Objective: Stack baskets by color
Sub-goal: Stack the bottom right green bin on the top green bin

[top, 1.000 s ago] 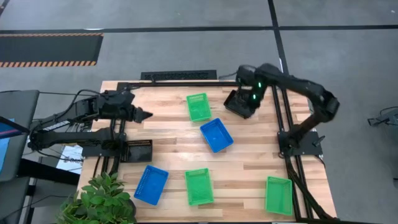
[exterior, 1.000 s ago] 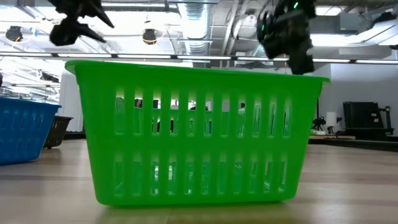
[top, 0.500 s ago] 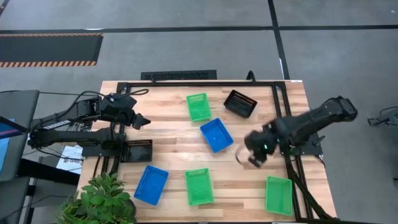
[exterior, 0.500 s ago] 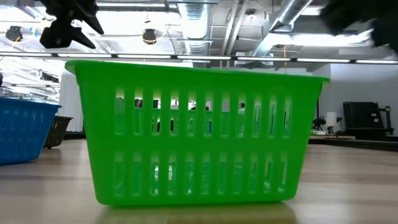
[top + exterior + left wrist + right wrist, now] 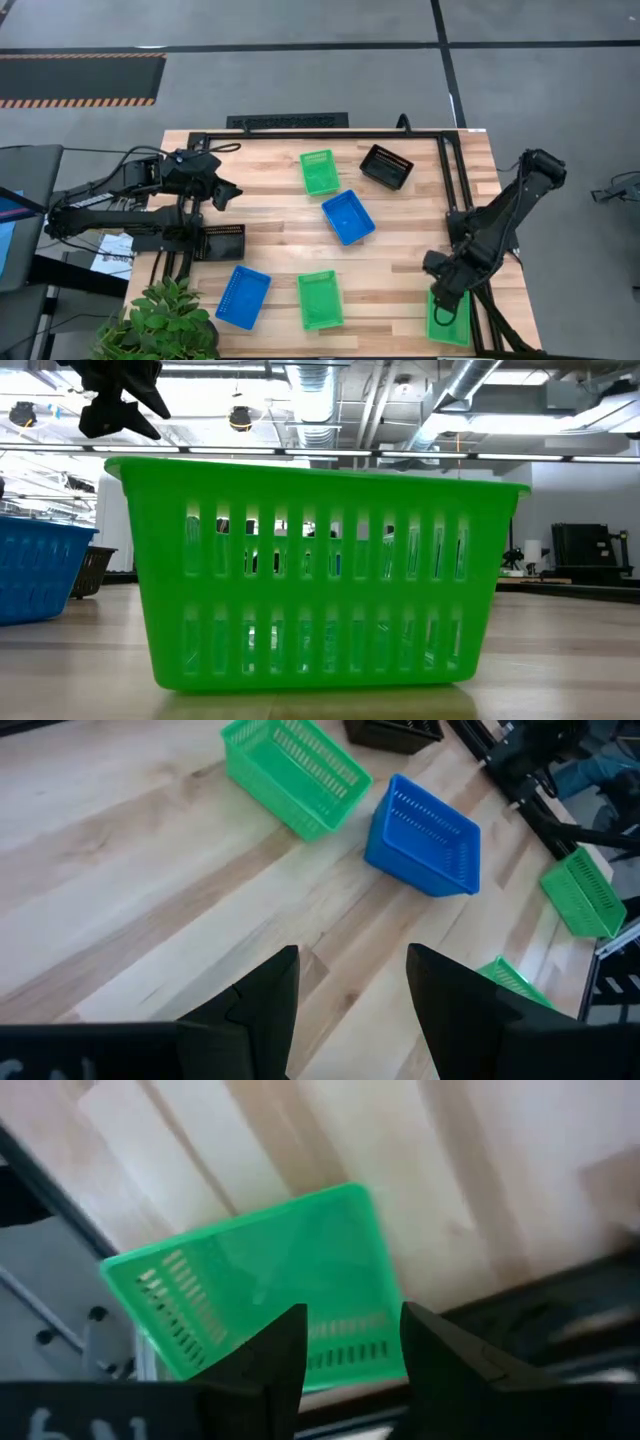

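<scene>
Seven baskets show on the table, each resting on its base. A green basket point(image 5: 319, 172) and a black basket point(image 5: 386, 166) stand at the far side. A blue basket point(image 5: 348, 217) is in the middle. Along the near edge are a blue basket point(image 5: 243, 296), a green basket point(image 5: 320, 299) and, at the near right corner, another green basket point(image 5: 448, 314). My right gripper point(image 5: 445, 298) hangs open above that corner basket point(image 5: 260, 1300), pointing down, apart from it. My left gripper point(image 5: 228, 192) is open in the air over the far left, with nothing between its fingers point(image 5: 350, 990).
A black basket lies beside the left arm's base. A potted plant point(image 5: 160, 325) stands at the near left corner. A black frame rail point(image 5: 455, 190) runs along the table's right side. Bare wood point(image 5: 270, 215) lies between the baskets.
My right gripper has left the black basket at the far side and swung fast toward the near right corner, sinking a little, until it hangs over the green basket there. The black basket stays where it was. My left gripper has rolled a little in place.
</scene>
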`<state>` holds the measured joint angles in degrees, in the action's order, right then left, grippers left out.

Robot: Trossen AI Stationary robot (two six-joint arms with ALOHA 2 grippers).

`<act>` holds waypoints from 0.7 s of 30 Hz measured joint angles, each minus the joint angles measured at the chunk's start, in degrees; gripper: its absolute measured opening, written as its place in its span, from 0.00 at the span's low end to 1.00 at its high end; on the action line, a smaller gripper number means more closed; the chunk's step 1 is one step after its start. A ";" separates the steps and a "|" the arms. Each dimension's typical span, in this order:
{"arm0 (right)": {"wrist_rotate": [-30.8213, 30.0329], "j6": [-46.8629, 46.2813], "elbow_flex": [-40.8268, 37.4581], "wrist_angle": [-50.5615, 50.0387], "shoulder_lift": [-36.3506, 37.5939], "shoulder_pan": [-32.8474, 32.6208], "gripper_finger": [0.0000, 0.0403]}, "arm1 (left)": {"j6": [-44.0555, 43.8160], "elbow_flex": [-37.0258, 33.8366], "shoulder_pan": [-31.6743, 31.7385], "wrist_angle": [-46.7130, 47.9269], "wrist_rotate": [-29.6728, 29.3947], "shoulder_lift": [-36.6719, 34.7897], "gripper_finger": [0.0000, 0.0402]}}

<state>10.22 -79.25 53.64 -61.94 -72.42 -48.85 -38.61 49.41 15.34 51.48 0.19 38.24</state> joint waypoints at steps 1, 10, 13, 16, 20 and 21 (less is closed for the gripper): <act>0.00 0.01 -0.78 1.53 0.02 -0.25 0.45 | 0.01 0.00 -0.01 0.02 0.00 0.00 0.43; 0.24 -0.91 -10.17 7.08 0.00 -0.49 0.45 | -0.02 0.00 -0.01 0.04 0.00 0.00 0.43; 0.21 0.87 -11.11 7.60 0.00 -0.05 0.45 | -0.04 0.00 -0.01 0.04 -0.02 0.00 0.43; 0.22 2.55 -11.87 9.53 0.00 -0.08 0.45 | -0.08 0.00 -0.01 0.04 -0.14 0.00 0.43; 0.24 2.33 -13.95 13.07 0.02 -0.29 0.44 | -0.13 0.00 -0.01 0.07 -0.19 0.00 0.43; 0.24 2.14 -14.60 13.87 0.02 -0.25 0.44 | -0.13 0.00 -0.01 0.09 -0.19 0.00 0.43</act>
<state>10.46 -77.11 39.03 -48.07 -72.40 -49.10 -38.74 49.41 15.33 51.57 -0.01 38.24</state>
